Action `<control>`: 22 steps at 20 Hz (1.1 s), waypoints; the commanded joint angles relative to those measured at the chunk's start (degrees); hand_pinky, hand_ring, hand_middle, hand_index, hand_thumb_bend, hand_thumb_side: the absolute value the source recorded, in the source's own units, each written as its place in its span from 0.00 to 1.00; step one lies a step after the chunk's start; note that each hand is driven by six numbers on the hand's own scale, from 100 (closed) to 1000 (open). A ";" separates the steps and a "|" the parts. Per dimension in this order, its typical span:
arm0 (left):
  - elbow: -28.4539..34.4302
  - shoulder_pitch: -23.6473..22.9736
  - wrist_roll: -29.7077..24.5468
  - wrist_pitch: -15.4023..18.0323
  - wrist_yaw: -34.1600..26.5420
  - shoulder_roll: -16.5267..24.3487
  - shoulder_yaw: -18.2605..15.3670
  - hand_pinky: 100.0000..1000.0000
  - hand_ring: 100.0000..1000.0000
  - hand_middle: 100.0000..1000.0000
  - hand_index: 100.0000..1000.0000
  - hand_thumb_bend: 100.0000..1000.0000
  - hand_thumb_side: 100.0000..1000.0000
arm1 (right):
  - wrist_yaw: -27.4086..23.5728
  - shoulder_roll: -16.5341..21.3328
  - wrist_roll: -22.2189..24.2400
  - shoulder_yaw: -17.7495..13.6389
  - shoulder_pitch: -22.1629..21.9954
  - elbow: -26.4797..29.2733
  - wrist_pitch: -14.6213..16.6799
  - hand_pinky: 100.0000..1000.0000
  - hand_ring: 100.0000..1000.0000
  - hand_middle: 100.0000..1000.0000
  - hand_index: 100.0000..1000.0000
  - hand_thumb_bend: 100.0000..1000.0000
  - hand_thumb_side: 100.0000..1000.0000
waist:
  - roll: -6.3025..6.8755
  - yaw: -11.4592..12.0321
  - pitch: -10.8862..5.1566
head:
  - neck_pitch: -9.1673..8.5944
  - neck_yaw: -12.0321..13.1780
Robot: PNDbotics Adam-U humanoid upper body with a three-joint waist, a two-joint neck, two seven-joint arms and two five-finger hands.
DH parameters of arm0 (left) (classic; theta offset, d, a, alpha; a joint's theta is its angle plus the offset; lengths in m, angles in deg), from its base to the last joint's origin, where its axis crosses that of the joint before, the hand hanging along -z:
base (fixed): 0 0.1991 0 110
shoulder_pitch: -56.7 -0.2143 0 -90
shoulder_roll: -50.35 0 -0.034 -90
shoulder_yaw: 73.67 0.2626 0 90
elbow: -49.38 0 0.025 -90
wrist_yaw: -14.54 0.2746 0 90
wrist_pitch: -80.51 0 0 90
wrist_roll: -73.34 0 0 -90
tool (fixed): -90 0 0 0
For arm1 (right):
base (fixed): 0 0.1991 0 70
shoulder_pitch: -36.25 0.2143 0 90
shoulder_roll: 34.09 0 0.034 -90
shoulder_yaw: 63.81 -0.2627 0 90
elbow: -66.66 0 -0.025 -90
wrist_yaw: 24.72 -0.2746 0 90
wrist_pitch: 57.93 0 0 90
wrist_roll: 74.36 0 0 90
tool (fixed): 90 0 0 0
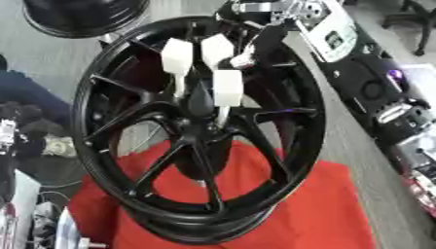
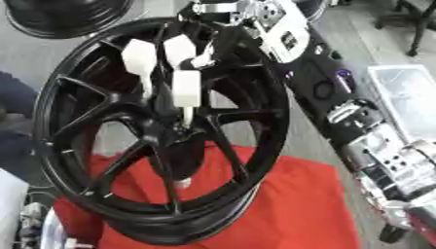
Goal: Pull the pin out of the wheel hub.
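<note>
- Black wheel [image 1: 128,160] lying face up on red cloth [image 1: 323,214], hub [image 1: 200,124] at centre of spokes.
- Right hand [image 1: 223,63] in from upper right, fingers at the white-headed pins standing in hub.
- Fingers beside the white pin [image 2: 187,115] heads, touching or nearly so – can't tell if pinched.
- Pins around hub centre, beside hand.
- Left hand not in either view.
- 2nd black rim [image 1: 81,17] behind, top left.
</note>
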 commanded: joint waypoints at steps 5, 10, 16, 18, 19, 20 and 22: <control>0.60 0.68 -0.26 0.09 -0.15 0.26 0.05 0.66 0.78 0.64 0.70 0.21 0.82 | -1.13 1.05 5.03 0.02 0.63 1.29 4.39 0.78 0.74 0.59 0.67 0.28 0.30 | 0.13 0.16 -0.72 | -0.07 -0.20; 0.59 0.72 -0.31 0.09 -0.16 0.25 0.09 0.66 0.78 0.64 0.70 0.21 0.82 | -1.86 1.12 5.03 -0.18 0.65 1.63 4.04 0.78 0.74 0.59 0.60 0.23 0.30 | 0.09 0.25 -0.74 | -0.07 -0.29; 0.56 0.74 -0.31 0.06 -0.17 0.27 0.10 0.66 0.77 0.64 0.70 0.21 0.82 | -3.09 1.43 4.61 -0.61 0.88 2.10 3.55 0.78 0.74 0.62 0.58 0.22 0.31 | -0.07 0.36 -0.87 | -0.07 -0.30; 0.56 0.76 -0.30 0.06 -0.19 0.28 0.09 0.66 0.77 0.64 0.70 0.21 0.82 | -3.59 1.49 4.29 -0.74 1.02 2.19 3.38 0.78 0.74 0.62 0.58 0.22 0.30 | -0.09 0.40 -0.91 | -0.07 -0.30; 0.55 0.76 -0.32 0.06 -0.19 0.27 0.11 0.66 0.77 0.64 0.70 0.21 0.82 | -3.85 1.53 4.12 -0.79 1.10 2.23 3.29 0.78 0.74 0.62 0.57 0.21 0.30 | -0.10 0.42 -0.91 | -0.07 -0.30; 0.54 0.75 -0.35 0.05 -0.19 0.26 0.12 0.66 0.77 0.64 0.70 0.21 0.82 | -4.10 1.56 3.91 -0.86 1.19 2.26 3.20 0.78 0.74 0.62 0.57 0.21 0.30 | -0.11 0.43 -0.92 | -0.07 -0.34; 0.50 0.75 -0.41 0.02 -0.17 0.25 0.12 0.66 0.77 0.64 0.70 0.21 0.82 | -4.64 1.61 3.38 -1.03 1.33 2.34 3.05 0.77 0.74 0.61 0.55 0.20 0.30 | -0.13 0.46 -0.92 | -0.07 -0.41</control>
